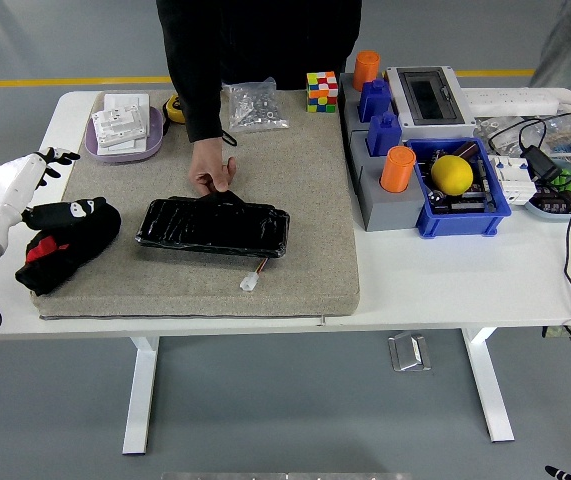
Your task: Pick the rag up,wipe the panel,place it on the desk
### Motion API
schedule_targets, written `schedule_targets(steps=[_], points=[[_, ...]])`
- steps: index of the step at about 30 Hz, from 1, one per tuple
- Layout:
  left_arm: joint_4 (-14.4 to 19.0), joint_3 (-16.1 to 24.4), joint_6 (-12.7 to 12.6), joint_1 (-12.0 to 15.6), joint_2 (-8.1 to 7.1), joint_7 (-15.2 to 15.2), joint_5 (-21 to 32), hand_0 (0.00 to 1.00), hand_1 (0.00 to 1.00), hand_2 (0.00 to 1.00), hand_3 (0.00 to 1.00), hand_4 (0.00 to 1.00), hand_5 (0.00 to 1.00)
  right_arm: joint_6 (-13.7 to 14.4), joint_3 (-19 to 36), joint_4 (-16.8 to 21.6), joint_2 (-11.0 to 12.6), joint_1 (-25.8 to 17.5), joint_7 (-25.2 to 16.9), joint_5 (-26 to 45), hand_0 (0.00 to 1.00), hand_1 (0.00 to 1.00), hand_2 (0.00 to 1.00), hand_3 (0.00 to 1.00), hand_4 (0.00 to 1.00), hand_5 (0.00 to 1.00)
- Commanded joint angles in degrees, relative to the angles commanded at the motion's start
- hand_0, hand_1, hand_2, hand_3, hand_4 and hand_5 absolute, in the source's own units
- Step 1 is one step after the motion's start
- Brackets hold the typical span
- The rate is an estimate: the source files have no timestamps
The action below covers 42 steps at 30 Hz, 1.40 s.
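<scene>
**A:** Fingers (pixel 57 157) of the left hand (pixel 20 185) read as spread and relaxed, black tips fanned toward the far side, clamped on nothing. Agree?

**B:** Agreed. Hand sits at the left edge of the grey mat (pixel 305 200), just beside the rag (pixel 65 240), perhaps brushing its upper end. No grasp yet, by my judgement. Right hand does not appear.

**A:** Rag position?

**B:** On the mat's left-front corner, bunched in a heap. Black cloth with a red patch low on the left and small white marks near the top. Soft, crumpled; I expect it to deform under a pinch and not lift as one stiff piece.

**A:** Panel (pixel 213 227)?

**B:** Long glossy black slab lying flat mid-mat, right of the rag and apart from it. A small white connector (pixel 252 283) lies just off its front edge.

**A:** Why the person's hand (pixel 211 175) on it?

**B:** Person stands at the far side; one hand grips the panel's far edge. Likely steadying it so a wipe will not shove it along the mat. Inference only.

**A:** And the mat?

**B:** Probably there for friction and padding. Rag lies nearest the left arm, a short reach.
</scene>
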State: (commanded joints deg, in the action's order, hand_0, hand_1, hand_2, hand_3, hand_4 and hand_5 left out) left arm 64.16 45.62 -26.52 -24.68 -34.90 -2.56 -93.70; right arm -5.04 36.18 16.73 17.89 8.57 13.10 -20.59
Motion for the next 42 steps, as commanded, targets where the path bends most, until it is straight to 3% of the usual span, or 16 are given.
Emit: schedule_targets(steps=[8, 27, 38, 39, 42], points=[[-4.3, -1.3, -0.1, -1.1, 2.14, 0.4, 0.1, 0.518, 0.683, 0.787, 0.779, 0.902, 0.5, 0.0, -0.2, 0.1, -0.1, 0.1, -0.1, 0.1, 0.78, 0.664, 0.716, 0.637, 0.998, 0.555], [-11.9, -4.5, 0.1, -2.0, 5.48, 0.5, 1.8, 0.516, 0.685, 0.788, 0.78, 0.907, 0.496, 0.2, -0.1, 0.7, -0.1, -0.2, -0.2, -0.5, 0.781, 0.664, 0.717, 0.638, 0.998, 0.553], [-14.0, -4.9, -0.1, -1.6, 6.75, 0.6, 2.5, 0.504, 0.669, 0.788, 0.781, 0.909, 0.498, 0.1, -0.6, 0.5, -0.2, -0.4, -0.2, -0.2, 0.78, 0.664, 0.716, 0.639, 0.998, 0.553], [-14.1, -4.9, -0.2, -1.6, 6.81, 0.7, 2.5, 0.465, 0.617, 0.786, 0.771, 0.906, 0.493, 0.1, -0.6, 0.5, -0.2, -0.5, -0.2, -0.2, 0.781, 0.664, 0.716, 0.64, 0.998, 0.553], [-14.5, -4.9, -0.4, -1.5, 6.99, 0.6, 3.0, 0.465, 0.617, 0.786, 0.771, 0.906, 0.493, 0.1, -0.7, 0.5, -0.2, -0.5, -0.2, -0.2, 0.781, 0.664, 0.716, 0.64, 0.998, 0.553]])
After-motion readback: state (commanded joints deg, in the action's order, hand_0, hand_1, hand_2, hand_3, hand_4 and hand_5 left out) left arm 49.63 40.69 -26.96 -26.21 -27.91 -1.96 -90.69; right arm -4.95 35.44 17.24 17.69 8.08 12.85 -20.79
